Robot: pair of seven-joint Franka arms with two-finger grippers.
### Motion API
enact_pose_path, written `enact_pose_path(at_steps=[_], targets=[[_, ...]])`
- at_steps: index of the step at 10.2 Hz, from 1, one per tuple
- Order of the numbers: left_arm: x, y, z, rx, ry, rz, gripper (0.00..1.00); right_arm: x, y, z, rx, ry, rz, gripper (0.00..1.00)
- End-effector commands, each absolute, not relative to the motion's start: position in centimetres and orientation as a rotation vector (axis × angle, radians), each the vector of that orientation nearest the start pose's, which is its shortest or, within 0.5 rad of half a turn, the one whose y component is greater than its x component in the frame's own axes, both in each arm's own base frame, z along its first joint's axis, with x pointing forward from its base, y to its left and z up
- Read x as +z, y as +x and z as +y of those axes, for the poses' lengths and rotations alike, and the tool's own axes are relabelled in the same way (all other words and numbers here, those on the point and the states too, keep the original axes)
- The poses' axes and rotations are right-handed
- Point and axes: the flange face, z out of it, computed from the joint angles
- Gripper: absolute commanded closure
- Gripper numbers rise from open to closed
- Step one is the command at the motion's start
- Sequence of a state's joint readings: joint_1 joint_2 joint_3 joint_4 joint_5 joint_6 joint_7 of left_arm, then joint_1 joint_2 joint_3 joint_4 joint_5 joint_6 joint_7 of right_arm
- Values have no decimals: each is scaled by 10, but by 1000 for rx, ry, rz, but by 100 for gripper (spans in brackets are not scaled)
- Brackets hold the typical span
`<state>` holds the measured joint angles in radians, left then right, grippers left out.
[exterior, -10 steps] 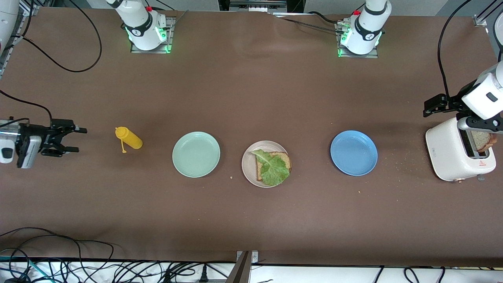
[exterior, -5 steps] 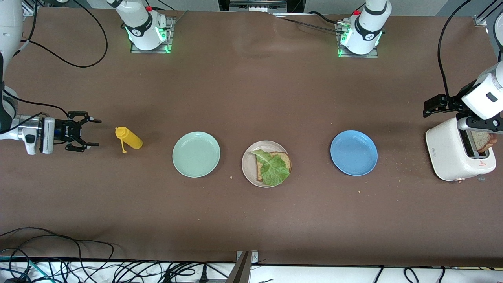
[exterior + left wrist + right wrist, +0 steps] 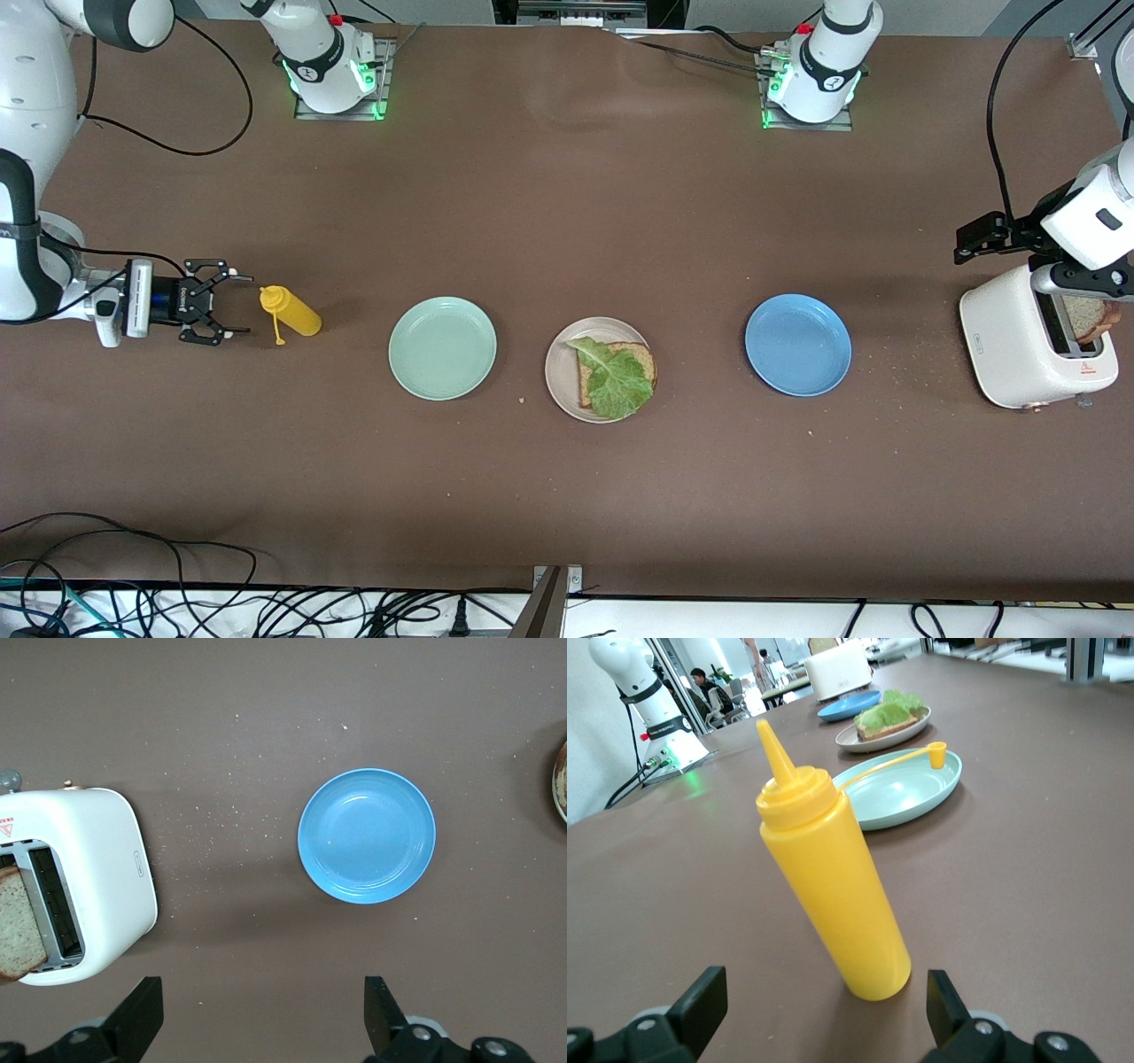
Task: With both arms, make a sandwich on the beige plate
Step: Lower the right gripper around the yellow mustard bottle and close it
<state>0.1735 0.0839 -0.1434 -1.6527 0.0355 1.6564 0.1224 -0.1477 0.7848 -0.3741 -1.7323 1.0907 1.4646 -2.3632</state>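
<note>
The beige plate [image 3: 600, 369] rests on the brown worktop [image 3: 567, 496], midway along a row of three plates. On it lies one slice of bread [image 3: 620, 370] with a green lettuce leaf [image 3: 613, 378] on top; the leaf covers most of the slice. The mint-green plate [image 3: 442, 347] stands beside it toward the right arm's end, and the blue plate [image 3: 797, 345] stands beside it toward the left arm's end. Both of these plates carry nothing.

At the left arm's end of the row stands a white toaster [image 3: 1032, 347]. A second slice of bread [image 3: 1088, 318] sits upright in its slot, with its upper part showing. The left gripper [image 3: 263, 1014] hangs over the worktop between the toaster and the blue plate. Its jaws are spread wide and hold nothing.

A yellow squeeze bottle [image 3: 291, 311] stands upright at the right arm's end of the row, its cap [image 3: 936, 749] off and hanging by its strap. The right gripper [image 3: 232, 306] is low, just beside the bottle, pointing at it. Its jaws are spread wide, apart from the bottle, and hold nothing.
</note>
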Motion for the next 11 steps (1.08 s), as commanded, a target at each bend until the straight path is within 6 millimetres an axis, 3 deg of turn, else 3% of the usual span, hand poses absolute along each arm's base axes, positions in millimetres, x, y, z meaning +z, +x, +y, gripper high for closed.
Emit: enact_pose_path(at_steps=[1,3,8,9,11], targets=[[552,582,24,135,-3084,160,0,126,555,-179,-840,-1581,-1297,0],[552,582,24,135,-3084,163,0,105,556,-157,-856,-1538,-1270,0],[551,582,20,137,-3085,170,0,83,564,-121,-905,-1504,-1212,0],[551,582,20,137,-3085,170,0,83,566,-116,-920,-1496,-1214,13],[551,582,20,137,-3085,170,0,81,570,-106,-936,-1491,-1214,77]])
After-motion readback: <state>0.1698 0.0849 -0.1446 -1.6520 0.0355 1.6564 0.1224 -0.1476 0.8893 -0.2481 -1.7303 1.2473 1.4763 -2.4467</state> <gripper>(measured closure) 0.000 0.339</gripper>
